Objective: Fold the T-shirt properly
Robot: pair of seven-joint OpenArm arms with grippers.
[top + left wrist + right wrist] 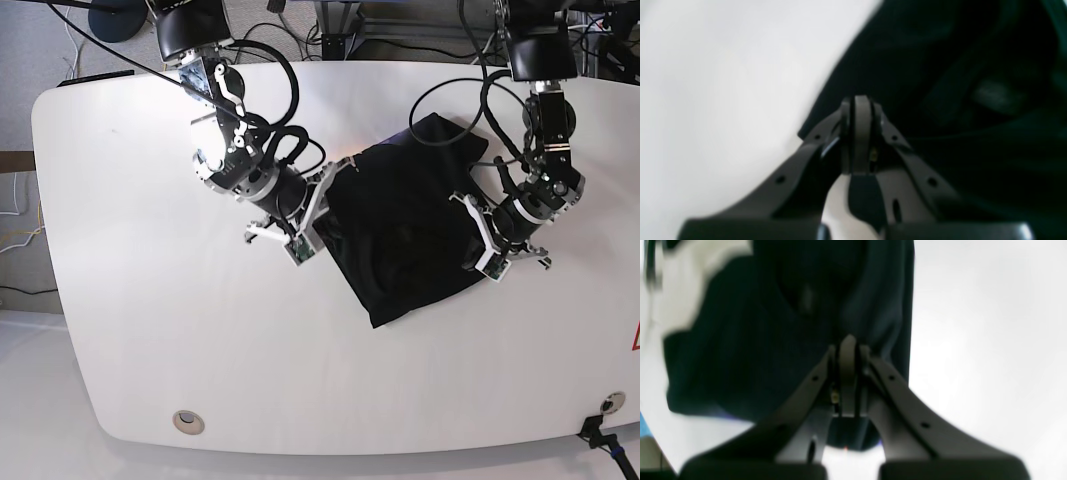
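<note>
Both wrist views are blurred, and the T-shirt [415,215] is one dark heap mid-table [130,300], its folds hard to read. The left gripper [862,103] is clamped on the shirt's edge, and the right gripper [848,341] pinches the opposite edge, both arms held well above the table.

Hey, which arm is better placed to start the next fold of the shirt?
Neither clearly; probably both together. The left gripper is shut on the T-shirt at one side edge, the right gripper is shut on the opposite edge, so each already holds cloth for a fold.
</note>
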